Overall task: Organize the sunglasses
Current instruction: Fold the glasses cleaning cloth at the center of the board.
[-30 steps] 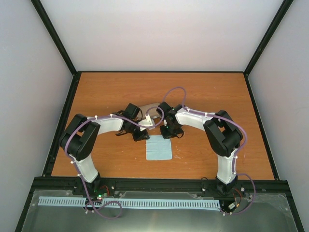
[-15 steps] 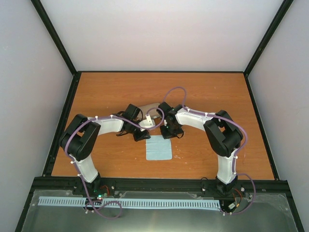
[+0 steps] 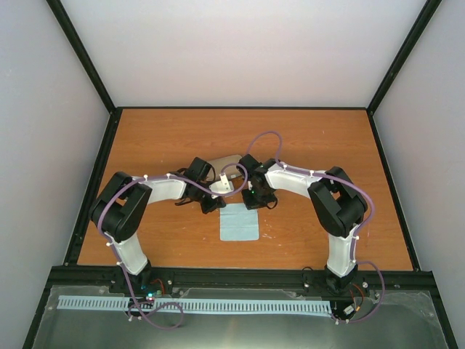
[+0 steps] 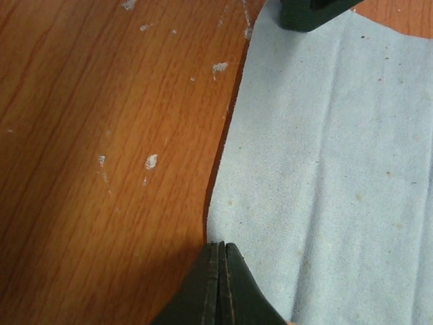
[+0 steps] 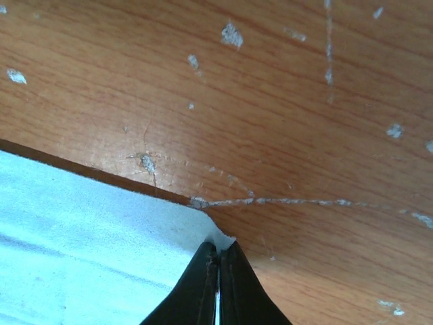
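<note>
The sunglasses are out of view. The light blue cloth [image 3: 240,224] lies flat on the table between the arms. My left gripper [image 3: 213,204] is down at the cloth's far left corner. In the left wrist view it [image 4: 220,245] is shut on the cloth's [image 4: 325,169] edge. My right gripper [image 3: 256,200] is at the far right corner. In the right wrist view it [image 5: 218,247] is shut, with the corner of the cloth [image 5: 81,230] pinched between the tips. The right gripper's fingers [image 4: 311,13] show at the top of the left wrist view.
The brown grey-striped case [image 3: 224,161] lies just behind the two grippers, partly hidden by the wrists and a purple cable [image 3: 261,135]. The wooden table [image 3: 167,138] is scuffed with white marks. A black frame [image 3: 94,174] borders it.
The right arm has shifted very slightly. The cloth and the left gripper are where they were.
</note>
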You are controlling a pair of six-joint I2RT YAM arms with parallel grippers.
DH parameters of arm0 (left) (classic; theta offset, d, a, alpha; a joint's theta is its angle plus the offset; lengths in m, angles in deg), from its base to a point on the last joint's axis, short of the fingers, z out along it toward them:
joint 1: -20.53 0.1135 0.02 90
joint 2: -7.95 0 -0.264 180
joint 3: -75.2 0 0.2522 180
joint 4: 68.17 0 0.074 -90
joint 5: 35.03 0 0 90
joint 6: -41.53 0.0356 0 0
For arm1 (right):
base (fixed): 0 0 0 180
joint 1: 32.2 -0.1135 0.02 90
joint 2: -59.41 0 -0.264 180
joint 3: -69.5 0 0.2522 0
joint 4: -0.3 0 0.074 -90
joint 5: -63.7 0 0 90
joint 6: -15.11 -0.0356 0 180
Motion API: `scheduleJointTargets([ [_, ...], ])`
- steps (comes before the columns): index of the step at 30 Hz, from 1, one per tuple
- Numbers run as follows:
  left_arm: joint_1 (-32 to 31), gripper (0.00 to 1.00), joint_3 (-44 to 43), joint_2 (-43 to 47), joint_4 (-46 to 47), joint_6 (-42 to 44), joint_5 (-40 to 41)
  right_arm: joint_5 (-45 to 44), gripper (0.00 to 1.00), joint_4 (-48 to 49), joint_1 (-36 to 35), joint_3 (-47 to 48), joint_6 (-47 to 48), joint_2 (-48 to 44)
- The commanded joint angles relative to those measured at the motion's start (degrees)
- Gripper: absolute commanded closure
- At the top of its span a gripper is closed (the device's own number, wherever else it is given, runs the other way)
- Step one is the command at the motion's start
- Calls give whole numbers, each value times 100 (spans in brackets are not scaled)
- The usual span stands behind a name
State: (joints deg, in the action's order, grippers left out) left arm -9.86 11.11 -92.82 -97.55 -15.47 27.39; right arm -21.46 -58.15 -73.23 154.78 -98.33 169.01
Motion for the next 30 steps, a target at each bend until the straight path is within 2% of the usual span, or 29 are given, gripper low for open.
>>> scheduleJointTargets([
  [1,-89,99,-71,-45,-303,77,88,-200,97,78,-54,-9,-90,-175],
  [16,-86,99,-889,-74,-135,222,346,-505,97,204,151,186,-14,-266],
  [24,-82,99,-878,-58,-123,247,415,-744,97,568,207,-74,3,-756],
  [30,-82,99,-878,-22,-90,191,405,-575,97,708,210,-344,26,-962],
])
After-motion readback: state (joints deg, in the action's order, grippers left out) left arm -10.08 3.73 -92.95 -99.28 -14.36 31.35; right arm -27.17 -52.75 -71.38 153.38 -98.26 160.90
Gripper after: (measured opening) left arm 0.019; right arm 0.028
